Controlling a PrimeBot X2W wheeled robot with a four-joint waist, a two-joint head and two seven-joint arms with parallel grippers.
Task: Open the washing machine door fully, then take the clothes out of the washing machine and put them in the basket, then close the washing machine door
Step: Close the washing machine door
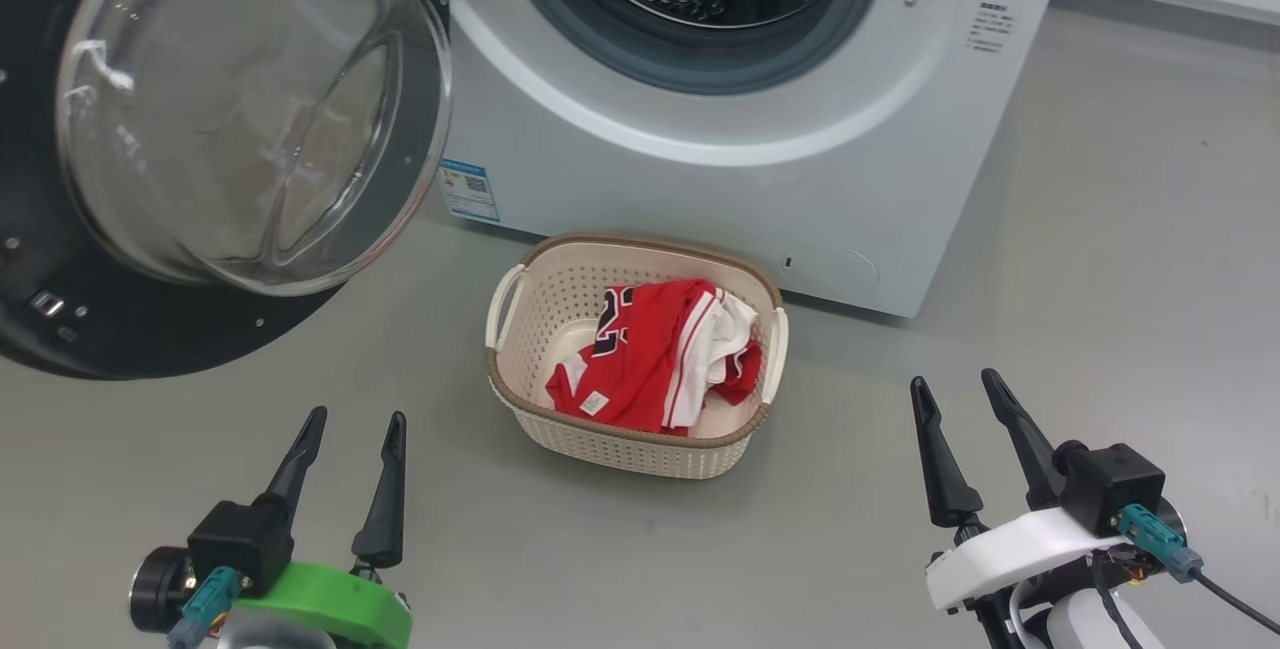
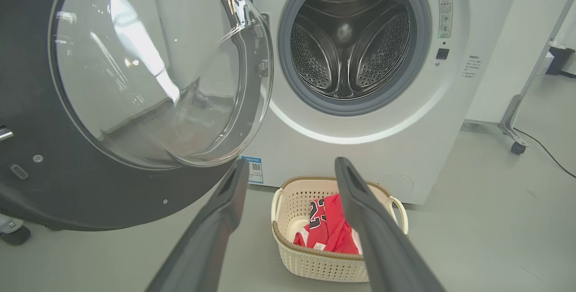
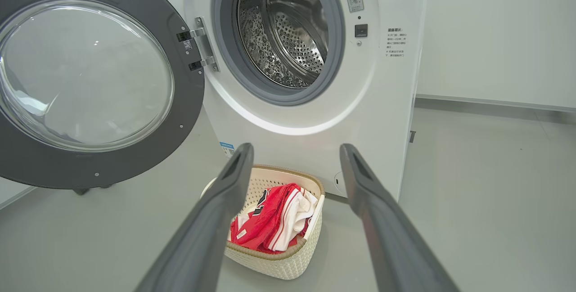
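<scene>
Clothes (image 1: pixel 650 354) in basket (image 1: pixel 620 454), between left hand (image 1: pixel 358 414), right hand (image 1: pixel 952 377).

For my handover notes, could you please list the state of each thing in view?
Washer door: swung wide open.
Washer: drum looks empty.
Basket: upright, holding the clothes.
Clothes: crumpled in the basket.
Left claw: open, empty.
Right claw: open, empty.

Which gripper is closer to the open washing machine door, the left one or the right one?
Left. The left gripper sits close under the washing machine door in the head view; the right gripper is beyond the basket, well away from it.
</scene>
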